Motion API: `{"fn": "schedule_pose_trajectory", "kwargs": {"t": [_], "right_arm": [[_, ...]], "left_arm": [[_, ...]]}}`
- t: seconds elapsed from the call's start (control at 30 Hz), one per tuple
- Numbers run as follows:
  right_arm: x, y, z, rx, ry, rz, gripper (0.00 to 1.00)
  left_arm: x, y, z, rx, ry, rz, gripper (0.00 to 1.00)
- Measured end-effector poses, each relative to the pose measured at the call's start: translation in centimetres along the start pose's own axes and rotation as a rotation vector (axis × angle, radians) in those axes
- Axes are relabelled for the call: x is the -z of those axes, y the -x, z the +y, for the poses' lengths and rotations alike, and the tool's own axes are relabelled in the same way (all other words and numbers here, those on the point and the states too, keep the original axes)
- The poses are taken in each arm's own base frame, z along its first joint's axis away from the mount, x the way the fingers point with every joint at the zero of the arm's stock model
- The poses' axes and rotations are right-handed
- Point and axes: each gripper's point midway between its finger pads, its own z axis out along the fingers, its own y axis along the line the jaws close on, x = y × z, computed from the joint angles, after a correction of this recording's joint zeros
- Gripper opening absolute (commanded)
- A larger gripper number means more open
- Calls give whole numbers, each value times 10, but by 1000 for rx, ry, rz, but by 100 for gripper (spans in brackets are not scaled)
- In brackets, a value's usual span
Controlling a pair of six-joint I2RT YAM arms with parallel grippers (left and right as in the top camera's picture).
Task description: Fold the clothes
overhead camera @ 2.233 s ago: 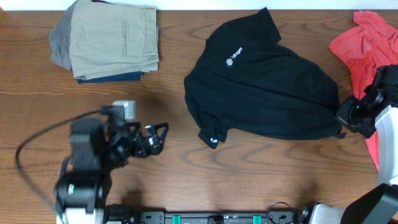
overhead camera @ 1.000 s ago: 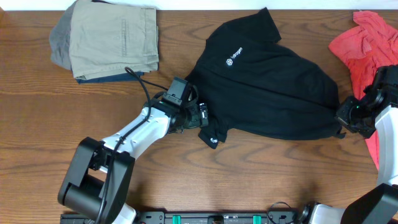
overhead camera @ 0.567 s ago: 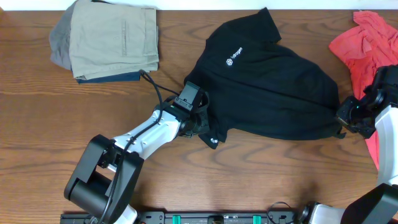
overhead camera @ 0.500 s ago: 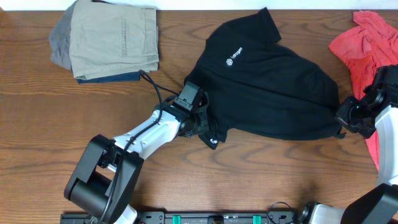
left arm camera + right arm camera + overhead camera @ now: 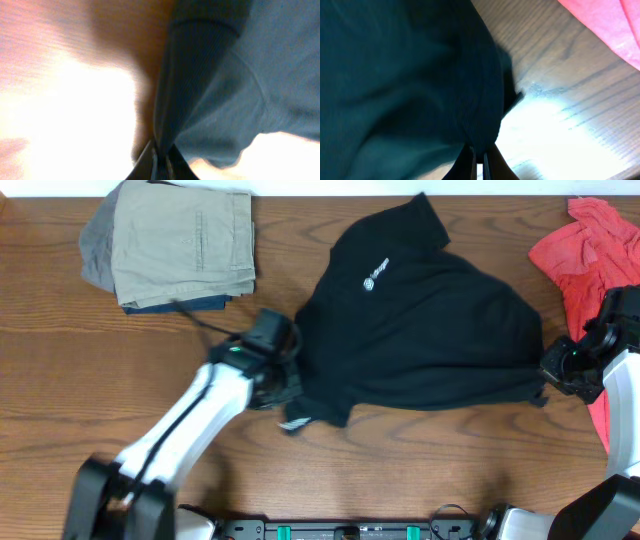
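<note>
A black polo shirt [image 5: 430, 330] with a small white chest logo lies crumpled across the middle of the table. My left gripper [image 5: 287, 398] is shut on its lower left edge. In the left wrist view a ribbed fold of the shirt [image 5: 200, 85] runs down into the closed left gripper [image 5: 161, 161]. At the shirt's right edge my right gripper [image 5: 548, 375] is also shut on it. In the right wrist view the dark cloth [image 5: 410, 75] is pinched in the right gripper [image 5: 480, 156].
A folded stack topped by khaki trousers [image 5: 180, 245] sits at the back left. A crumpled red garment [image 5: 590, 250] lies at the right edge beside the right arm, and shows as a red corner [image 5: 610, 25] in the right wrist view. Bare wood lies along the front.
My left arm reached the shirt's lower left edge, shut on it, and pulled it left and toward the front. The right gripper kept its hold and its place.
</note>
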Motion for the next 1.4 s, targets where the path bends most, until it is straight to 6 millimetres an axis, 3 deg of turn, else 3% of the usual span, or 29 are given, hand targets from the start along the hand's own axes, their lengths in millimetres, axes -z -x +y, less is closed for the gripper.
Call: {"fn": "schedule_pose_trajectory", "kwargs": {"t": [0.2, 0.43, 0.53, 0.6, 0.73, 0.83, 1.1, 1.4], "right_arm": [[-1, -5, 11, 11, 50, 22, 3], [-10, -23, 22, 56, 60, 65, 4], [-15, -29, 20, 57, 54, 86, 8], [-17, -31, 18, 53, 43, 90, 36], [-17, -28, 11, 53, 6, 76, 61], [-17, -28, 7, 43, -17, 73, 75], [-24, -38, 4, 48, -24, 104, 78], [-60, -96, 6, 117, 0, 252, 79]], "left_arm": [[41, -1, 39, 59, 73, -56, 6], [46, -17, 53, 61, 130, -3, 6], [47, -24, 58, 59, 149, 24, 6], [48, -29, 61, 63, 165, 46, 6], [49, -36, 70, 67, 207, 67, 6], [50, -36, 73, 66, 225, 64, 6], [51, -36, 75, 64, 232, 63, 6], [52, -35, 80, 62, 262, 56, 6]]}}
